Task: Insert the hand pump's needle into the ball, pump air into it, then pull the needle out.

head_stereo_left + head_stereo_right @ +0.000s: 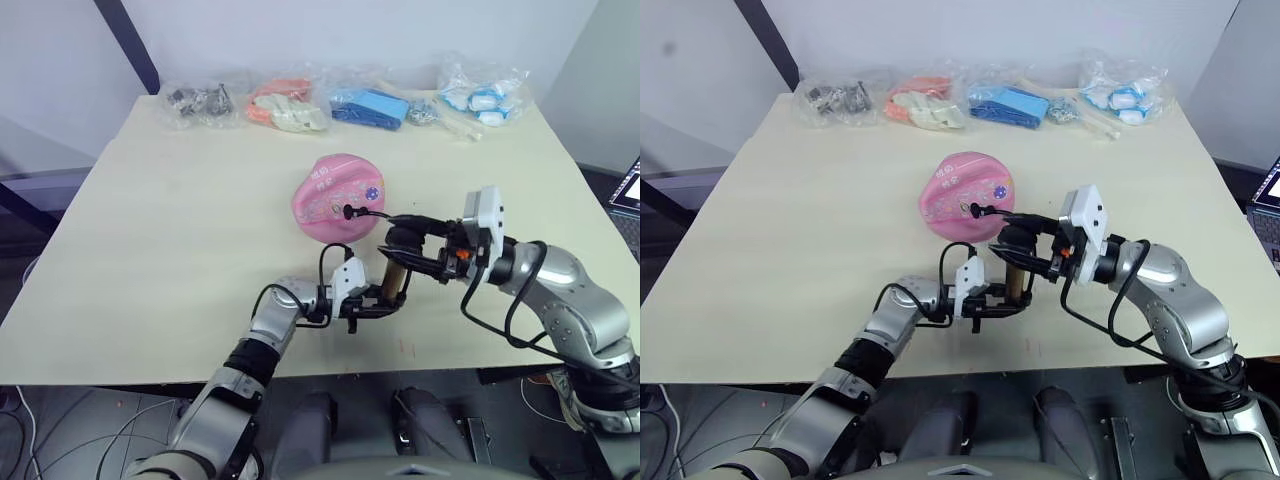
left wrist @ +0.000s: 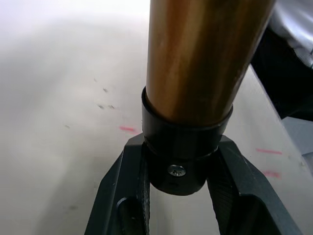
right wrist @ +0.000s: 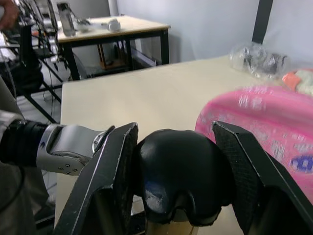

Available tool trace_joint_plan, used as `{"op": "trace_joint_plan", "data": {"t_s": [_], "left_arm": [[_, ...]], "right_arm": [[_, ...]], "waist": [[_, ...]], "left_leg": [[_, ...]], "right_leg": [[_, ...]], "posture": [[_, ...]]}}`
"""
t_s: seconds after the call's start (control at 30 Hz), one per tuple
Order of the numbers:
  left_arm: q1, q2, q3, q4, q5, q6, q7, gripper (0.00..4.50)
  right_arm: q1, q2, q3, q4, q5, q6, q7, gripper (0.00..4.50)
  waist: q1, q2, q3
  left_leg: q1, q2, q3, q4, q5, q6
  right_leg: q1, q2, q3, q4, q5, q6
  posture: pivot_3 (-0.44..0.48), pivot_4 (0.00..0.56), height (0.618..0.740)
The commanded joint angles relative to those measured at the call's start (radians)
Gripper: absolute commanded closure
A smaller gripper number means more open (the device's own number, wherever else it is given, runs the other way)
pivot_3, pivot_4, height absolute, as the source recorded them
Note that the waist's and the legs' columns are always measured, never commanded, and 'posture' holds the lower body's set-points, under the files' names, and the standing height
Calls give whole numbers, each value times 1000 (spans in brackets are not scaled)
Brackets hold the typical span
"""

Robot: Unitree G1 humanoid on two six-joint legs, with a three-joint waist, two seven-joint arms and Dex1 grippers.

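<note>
At the table's near edge, our left gripper [image 1: 372,303] is clamped on the black bottom cap of the hand pump [image 1: 392,278], which is held tilted above the table [image 1: 150,250]. Just above it, our right gripper [image 1: 403,242] closes its fingers around the pump's black handle [image 3: 178,174]. The pink ball [image 1: 338,197] lies just beyond both grippers, sagging and soft. A thin black hose [image 1: 372,213] runs to its near face, where the needle [image 1: 349,212] appears inserted, though we cannot be sure.
</note>
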Motion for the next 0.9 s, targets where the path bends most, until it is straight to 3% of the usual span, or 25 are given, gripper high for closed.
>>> {"op": "trace_joint_plan", "data": {"t_s": [0.03, 0.6, 0.9], "left_arm": [[-32, -23, 17, 59, 10, -53, 36, 3427], [-53, -34, 11, 191, 51, -99, 15, 3427], [-54, -21, -11, 201, 84, -51, 11, 3427]], "right_arm": [[25, -4, 20, -6, -39, -76, 43, 2557], [99, 15, -5, 19, -62, -172, 26, 2557], [-11, -9, -101, 0, 58, -77, 20, 2557]], "waist": [[-1, 0, 0], [4, 0, -2], [11, 0, -2]], "left_leg": [[0, 0, 0, 0, 0, 0], [4, 0, 0, 0, 0, 0], [4, 0, 0, 0, 0, 0]], "right_leg": [[0, 0, 0, 0, 0, 0], [4, 0, 0, -1, 0, 1], [4, 0, 0, -1, 0, 1]], "posture": [[0, 150, 740], [0, 150, 740], [0, 150, 740]]}}
